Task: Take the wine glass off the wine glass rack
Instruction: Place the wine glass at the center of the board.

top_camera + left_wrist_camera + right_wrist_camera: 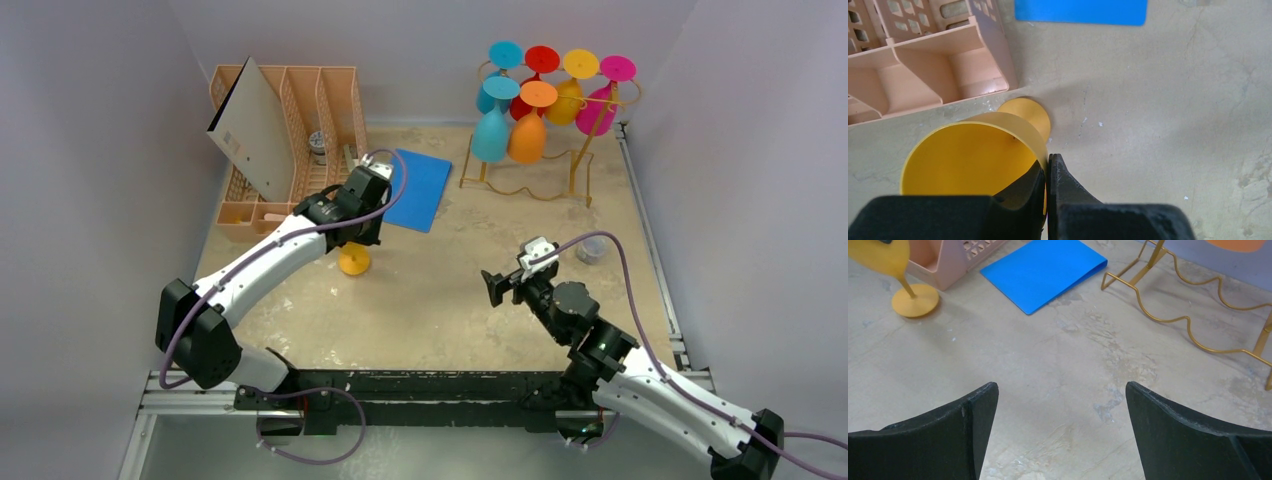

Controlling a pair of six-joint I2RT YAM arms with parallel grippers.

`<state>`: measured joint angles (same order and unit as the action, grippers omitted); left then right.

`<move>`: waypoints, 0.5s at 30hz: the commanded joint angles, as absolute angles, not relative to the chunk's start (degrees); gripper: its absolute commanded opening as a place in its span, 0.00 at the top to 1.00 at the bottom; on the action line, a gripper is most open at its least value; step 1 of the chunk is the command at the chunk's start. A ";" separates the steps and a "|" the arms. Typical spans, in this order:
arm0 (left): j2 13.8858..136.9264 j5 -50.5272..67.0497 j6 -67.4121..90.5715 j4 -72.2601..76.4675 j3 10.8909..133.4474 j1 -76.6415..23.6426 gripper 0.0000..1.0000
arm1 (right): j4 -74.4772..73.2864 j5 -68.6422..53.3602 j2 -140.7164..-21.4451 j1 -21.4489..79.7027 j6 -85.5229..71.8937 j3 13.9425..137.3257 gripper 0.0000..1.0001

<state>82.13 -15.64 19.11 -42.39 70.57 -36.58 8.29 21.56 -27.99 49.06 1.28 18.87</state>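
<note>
Plainly the yellow wine glass (968,160) is off the wine glass rack (528,190) and well apart from it, down at the left of the table (1173,125), just beside the peach file organizer (948,65). Its round foot (915,300) looks to be resting on the surface. The left gripper (1049,160) is pinched tight on the bowl's rim, one finger inside and one outside. From the right wrist view the stem seems to lean a little, so the step in hand, as I judge it, is to settle the glass and let go cleanly. That calls for bringing the bowl upright over the foot first. The jaws should then part slowly, and the arm should lift straight up so that the inner finger does not drag the rim and tip the glass toward the organizer. The right gripper (1062,390) hangs over bare table near the middle, jaws spread wide and holding nothing. It is best kept clear of the blue folder (1043,270) and the rack's wavy lower bar (1188,322).
</note>
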 commanded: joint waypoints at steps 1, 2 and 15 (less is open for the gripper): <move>80.39 -14.50 20.26 -41.07 70.01 -35.27 1.00 | 5.54 25.25 -27.63 49.04 0.35 22.37 0.01; 80.57 -14.66 20.18 -41.19 69.89 -34.95 1.00 | 5.38 25.66 -27.73 49.07 0.35 22.31 0.01; 82.00 -12.64 21.29 -44.21 70.39 -31.51 1.00 | 3.79 27.86 -29.43 49.06 0.35 22.85 0.01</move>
<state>82.17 -12.23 20.43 -43.20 69.41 -31.83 4.49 25.67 -29.26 49.08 1.02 19.97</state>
